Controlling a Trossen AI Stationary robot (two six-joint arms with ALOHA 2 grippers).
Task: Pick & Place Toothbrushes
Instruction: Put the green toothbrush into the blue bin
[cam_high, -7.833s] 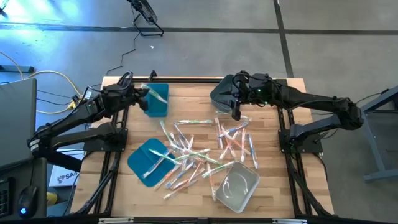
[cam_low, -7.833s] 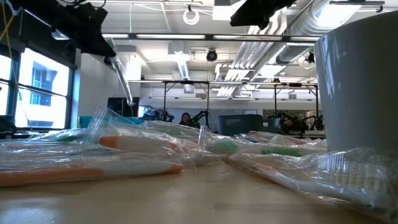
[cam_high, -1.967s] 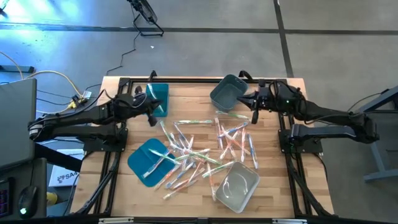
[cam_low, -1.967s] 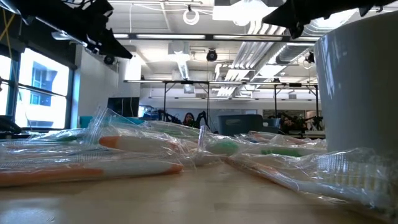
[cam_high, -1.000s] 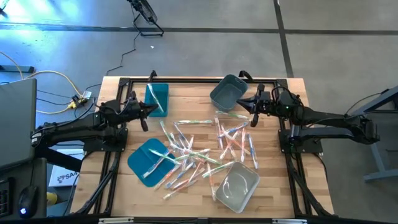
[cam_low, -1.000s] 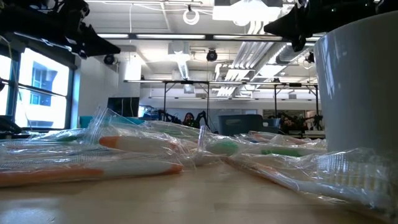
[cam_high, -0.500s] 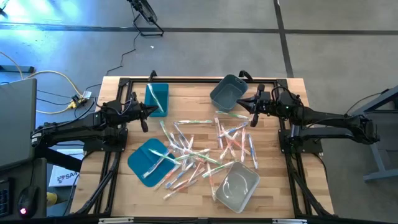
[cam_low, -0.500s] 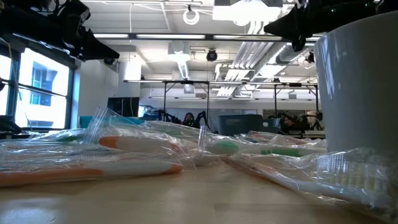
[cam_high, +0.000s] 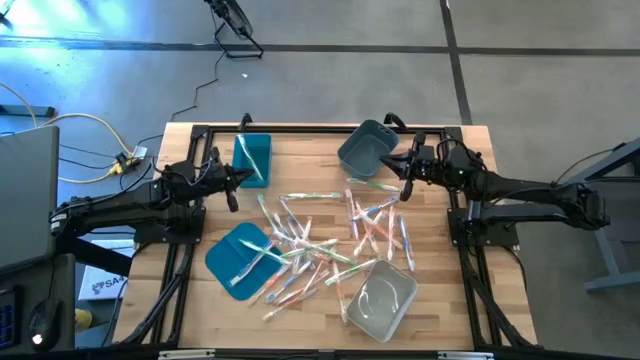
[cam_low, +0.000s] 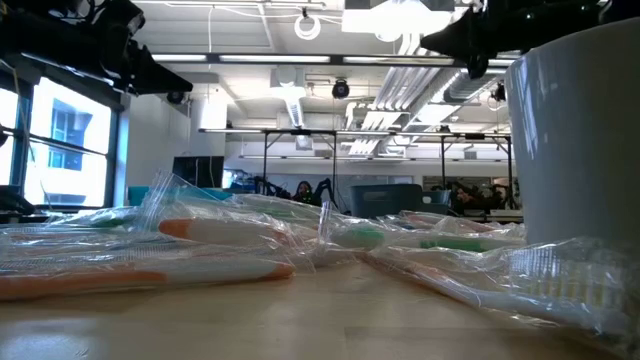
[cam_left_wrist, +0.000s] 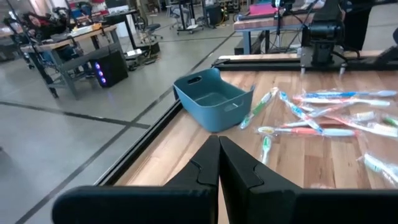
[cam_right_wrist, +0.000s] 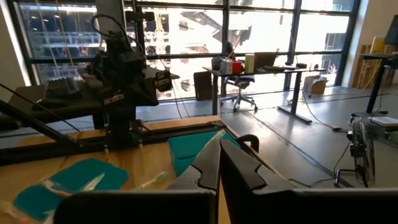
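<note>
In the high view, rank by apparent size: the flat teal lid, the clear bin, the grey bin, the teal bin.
1. Clear bin and flat teal lid: look about alike, too close to rank.
2. Grey bin.
3. Teal bin, the narrowest.

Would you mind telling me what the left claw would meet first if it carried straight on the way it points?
Probably the grey-blue bin: the shut left claw points at it across bare tabletop, though depth is hard to judge; the toothbrushes lie off to one side.
</note>
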